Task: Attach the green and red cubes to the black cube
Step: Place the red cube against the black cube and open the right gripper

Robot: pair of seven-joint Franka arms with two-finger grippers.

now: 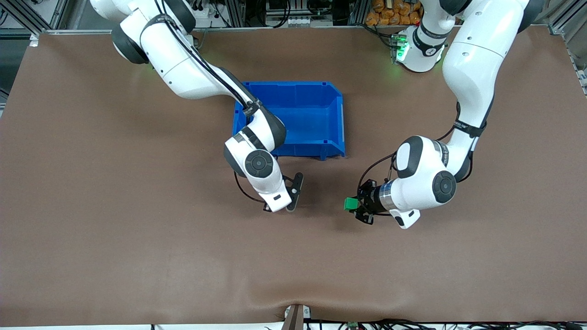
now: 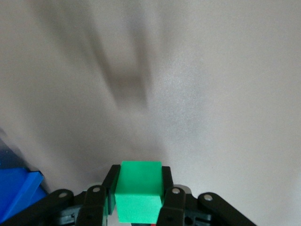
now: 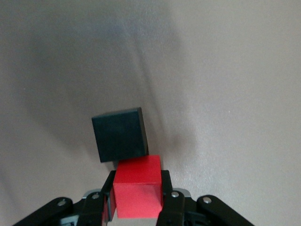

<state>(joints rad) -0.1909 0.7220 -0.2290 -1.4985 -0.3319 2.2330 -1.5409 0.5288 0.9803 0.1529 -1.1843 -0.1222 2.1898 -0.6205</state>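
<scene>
Front view, right arm: reaching from its base past the blue bin [image 1: 321,114]; its right gripper [image 1: 293,195] is hanging low over the brown table [image 1: 114,229], just nearer the front camera than the bin, and its load is not showing from here.
Front view, left arm: bending in from its own end of the table, the left gripper [image 1: 360,206] is pointing toward the right gripper and carrying the green cube [image 1: 351,203] at its tip; the two grippers are standing apart with bare table between them.
Left wrist view: the fingers [image 2: 171,200] are pinching the green cube [image 2: 138,197] from both sides, closed narrow on it; only table surface and a corner of the blue bin [image 2: 19,190] are lying ahead, plus a blurred shadow.
Right wrist view: the fingers [image 3: 170,200] are clamping the red cube [image 3: 138,190], closed narrow on it; the black cube [image 3: 120,133] is sitting against the red cube's outer face, tilted and offset toward one corner, seemingly stuck on already, though whether it is also resting on the table I cannot tell.
Step in hand: by my reading, red and black are joined and the green cube is being brought in for the second attachment.
Next move calls for: lining the green cube's free face square with an open face of the black cube, closing the gap slowly, and pressing without knocking the tilted black cube off the red one.
</scene>
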